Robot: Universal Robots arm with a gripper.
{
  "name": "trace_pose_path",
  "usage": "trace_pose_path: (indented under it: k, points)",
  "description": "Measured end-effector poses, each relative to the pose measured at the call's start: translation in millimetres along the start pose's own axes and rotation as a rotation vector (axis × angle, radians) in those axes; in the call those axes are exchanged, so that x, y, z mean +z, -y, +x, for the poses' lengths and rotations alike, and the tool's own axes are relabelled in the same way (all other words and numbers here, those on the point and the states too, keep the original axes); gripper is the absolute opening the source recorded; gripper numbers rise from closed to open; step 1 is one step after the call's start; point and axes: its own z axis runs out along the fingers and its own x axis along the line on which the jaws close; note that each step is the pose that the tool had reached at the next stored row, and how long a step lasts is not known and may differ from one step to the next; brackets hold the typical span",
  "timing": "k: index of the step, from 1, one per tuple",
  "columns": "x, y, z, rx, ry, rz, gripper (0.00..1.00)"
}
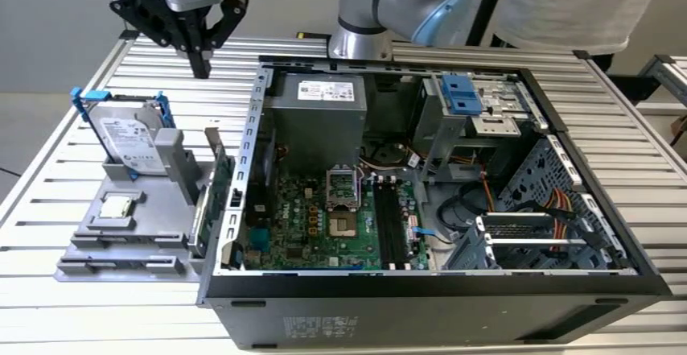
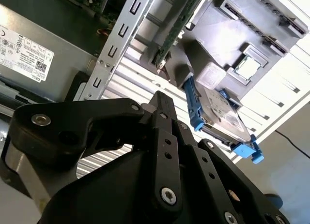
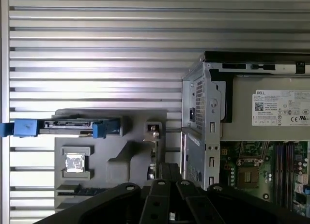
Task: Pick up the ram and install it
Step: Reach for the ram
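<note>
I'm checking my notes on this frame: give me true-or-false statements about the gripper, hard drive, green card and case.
1. The gripper grips a part. False: it is shut on nothing, above the table.
2. The hard drive stands upright in the grey holder. True.
3. The gripper is inside the case. False: it hangs outside, beyond the case's wall on the exterior view's left.
4. The case is open, with its motherboard in sight. True.
5. The green card lies flat. False: it stands on edge in the holder.
</note>
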Motion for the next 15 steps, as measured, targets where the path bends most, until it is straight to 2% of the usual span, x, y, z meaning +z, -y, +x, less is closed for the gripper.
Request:
trace_pose_path:
  k: [15]
  points:
    - [-0.5, 0.2, 25.4, -0.013, -0.0006, -0.0003, 0.00]
